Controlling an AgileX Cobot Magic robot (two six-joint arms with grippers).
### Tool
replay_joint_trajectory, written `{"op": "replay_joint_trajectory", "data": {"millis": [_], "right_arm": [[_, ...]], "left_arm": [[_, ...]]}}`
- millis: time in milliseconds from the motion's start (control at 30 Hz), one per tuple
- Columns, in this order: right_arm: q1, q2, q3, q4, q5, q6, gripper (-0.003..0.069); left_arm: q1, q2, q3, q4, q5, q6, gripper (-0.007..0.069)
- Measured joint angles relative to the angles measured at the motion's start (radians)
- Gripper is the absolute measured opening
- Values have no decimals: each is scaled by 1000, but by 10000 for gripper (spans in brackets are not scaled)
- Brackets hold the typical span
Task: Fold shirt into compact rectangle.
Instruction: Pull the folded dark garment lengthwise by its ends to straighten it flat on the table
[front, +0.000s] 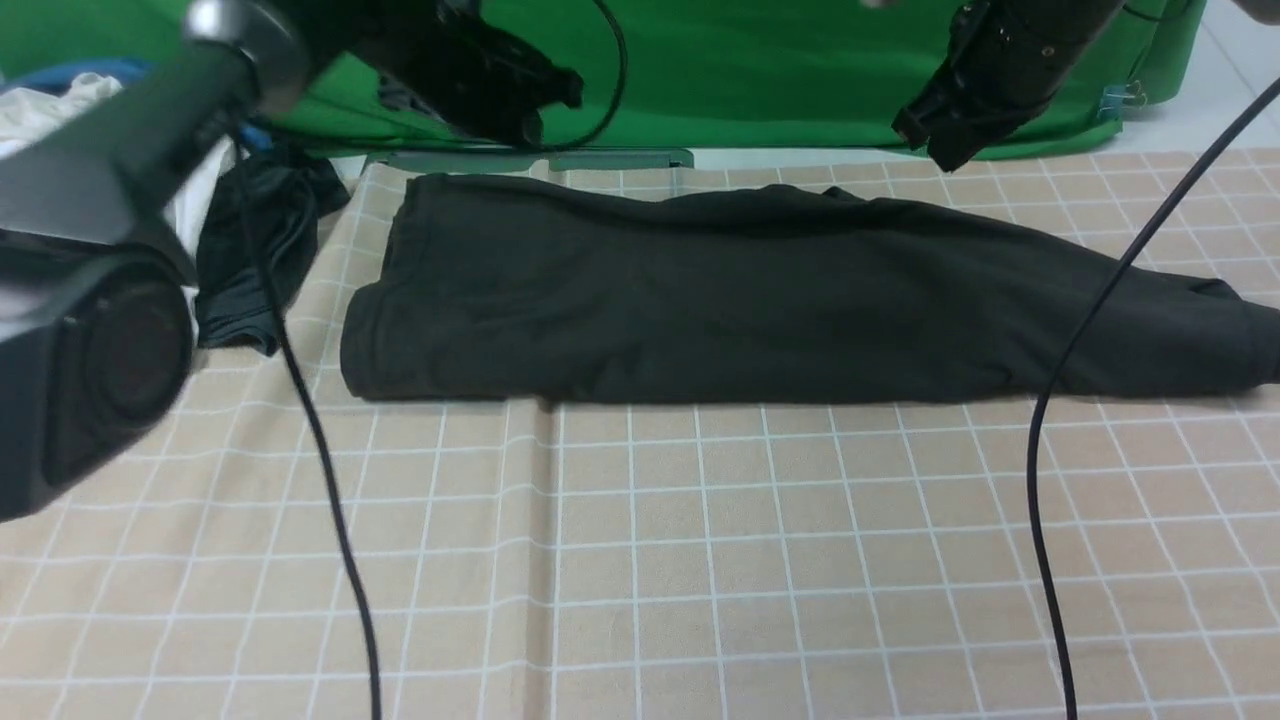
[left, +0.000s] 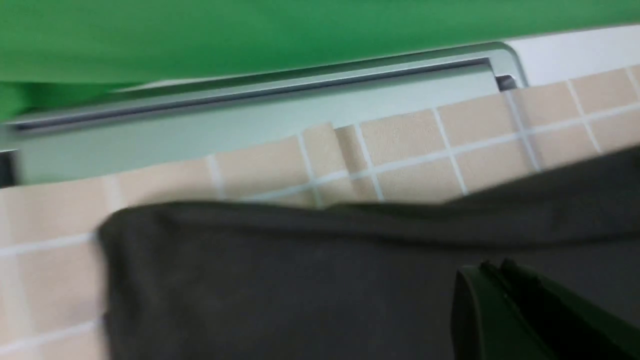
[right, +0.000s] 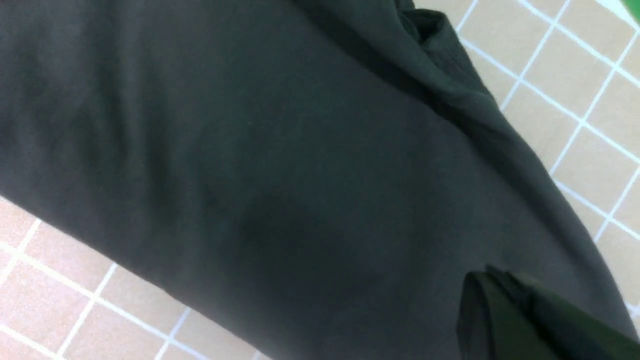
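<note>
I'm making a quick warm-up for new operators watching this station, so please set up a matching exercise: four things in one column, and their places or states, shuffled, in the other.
1. Black shirt
2. Left hand
3. Green cloth
4. Smaller dark garment

A. Shut, holding nothing
B. Lying in a long strip across the checked cloth
C. Beside the shirt's left end, by white cloth
D. Beyond the shirt, at the far side

Pairs: 1-B, 2-A, 3-D, 4-C
</note>
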Motion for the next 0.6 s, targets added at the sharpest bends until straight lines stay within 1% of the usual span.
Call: {"op": "replay_joint_trajectory", "data": {"millis": [33, 100, 133, 167, 267, 400, 467, 600], "right_arm": [[0, -1, 0, 0, 0, 1, 38], [-5, -9, 0, 1, 0, 5, 38], [-5, -9, 0, 1, 0, 6, 38], [-5, -5, 0, 2, 0, 6, 38], [-5, 29, 0, 12, -19, 6, 38], [-5, 89, 0, 16, -89, 7, 38], [-5, 149, 0, 18, -151, 14, 38], [-5, 229, 0, 19, -252, 17, 38]], "left_arm": [[2, -4, 0, 0, 0, 2, 19], [14, -51, 0, 3, 107, 23, 19], [14, -55, 2, 3, 113, 25, 19], [14, -66, 8, 3, 159, 36, 19], [10, -76, 60, 2, 232, 50, 19], [3, -76, 160, 0, 251, 51, 19], [2, -75, 235, -1, 250, 53, 19], [2, -72, 351, -1, 210, 53, 19]]}}
